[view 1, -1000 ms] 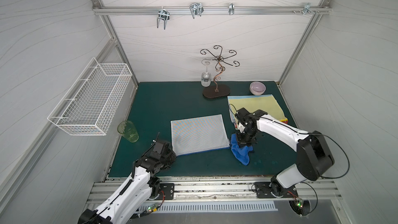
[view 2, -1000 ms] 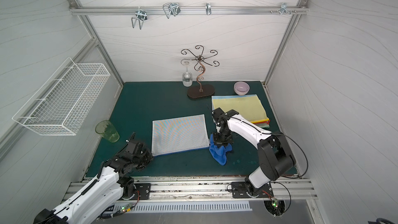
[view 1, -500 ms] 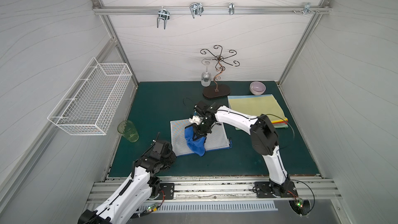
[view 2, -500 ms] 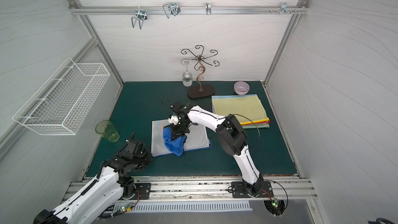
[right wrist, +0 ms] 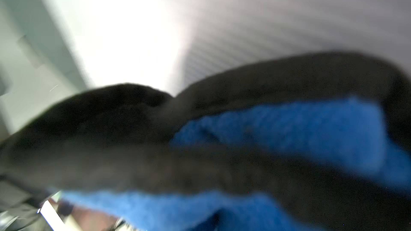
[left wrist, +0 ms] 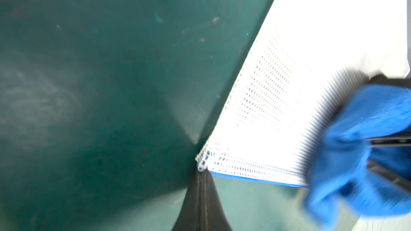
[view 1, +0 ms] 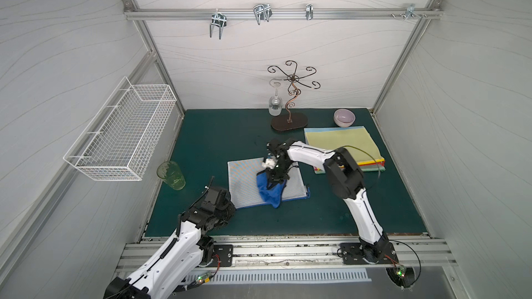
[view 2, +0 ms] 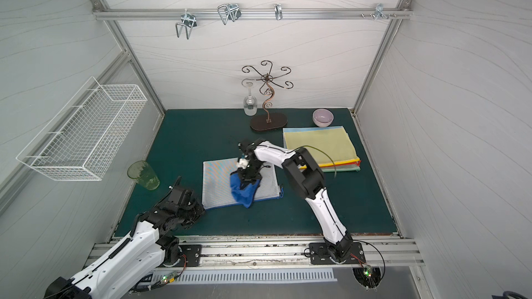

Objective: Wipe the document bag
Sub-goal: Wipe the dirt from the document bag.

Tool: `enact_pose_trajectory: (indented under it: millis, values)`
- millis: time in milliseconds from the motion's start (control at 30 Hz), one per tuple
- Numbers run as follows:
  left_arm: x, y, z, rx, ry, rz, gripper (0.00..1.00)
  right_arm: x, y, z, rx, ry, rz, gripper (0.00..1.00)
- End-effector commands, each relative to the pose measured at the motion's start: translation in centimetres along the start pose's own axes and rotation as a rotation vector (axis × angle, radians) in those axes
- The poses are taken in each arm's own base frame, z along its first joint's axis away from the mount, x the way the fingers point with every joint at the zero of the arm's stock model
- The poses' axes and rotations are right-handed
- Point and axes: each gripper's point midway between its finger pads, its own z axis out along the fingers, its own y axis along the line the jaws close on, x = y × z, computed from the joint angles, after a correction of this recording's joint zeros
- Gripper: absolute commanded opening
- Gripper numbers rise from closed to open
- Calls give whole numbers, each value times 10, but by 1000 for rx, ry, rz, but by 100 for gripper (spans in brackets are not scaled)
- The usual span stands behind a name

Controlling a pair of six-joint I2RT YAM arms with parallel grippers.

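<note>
- Green mat (view 1: 213,139) in a white-walled cell. Wire basket (view 1: 121,136) and green cup (view 1: 171,175) sit at the left, unused.
- Left gripper (left wrist: 201,187): jaws clenched, tips at the near corner of the document bag (view 1: 244,179), probably anchoring it. Only the left wrist view shows this contact.
- Bag lies flat mid-mat.
- Right gripper (view 1: 275,180) grasps the blue cloth (view 1: 269,195), pressed on the bag to wipe. Right wrist view is blurred; both top views show where it sits.
- Folder stack (view 1: 342,145) at the right, apart.

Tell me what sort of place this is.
Probably a robot test cell in a lab: white panel walls on an aluminium frame, two white robot arms bolted to a metal base rail, and staged props like the white wire basket.
</note>
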Motion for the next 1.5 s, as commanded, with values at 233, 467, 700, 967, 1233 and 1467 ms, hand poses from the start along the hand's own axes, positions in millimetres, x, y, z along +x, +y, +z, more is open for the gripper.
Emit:
enact_pose_trajectory:
  millis: [233, 467, 700, 967, 1233, 1467]
  values:
    - [-5, 6, -1, -49, -24, -10, 0, -20, -56, -75, 358, -170, -98, 0]
    - [-6, 2, -5, -54, -23, 6, 0, -54, 97, -39, -81, -179, -309, 0]
    - [-6, 3, -6, -66, -20, 8, 0, -92, 143, 21, -320, -154, -318, 0]
    - [-10, -1, -9, -58, -35, 6, 0, -118, 18, 4, 88, -224, -100, 0]
    - [-9, 1, -4, -40, -42, -21, 0, -71, -106, -68, 613, -172, -49, 0]
    - [-11, -7, 0, -34, -35, -22, 0, -63, 79, -32, -22, -186, -350, 0]
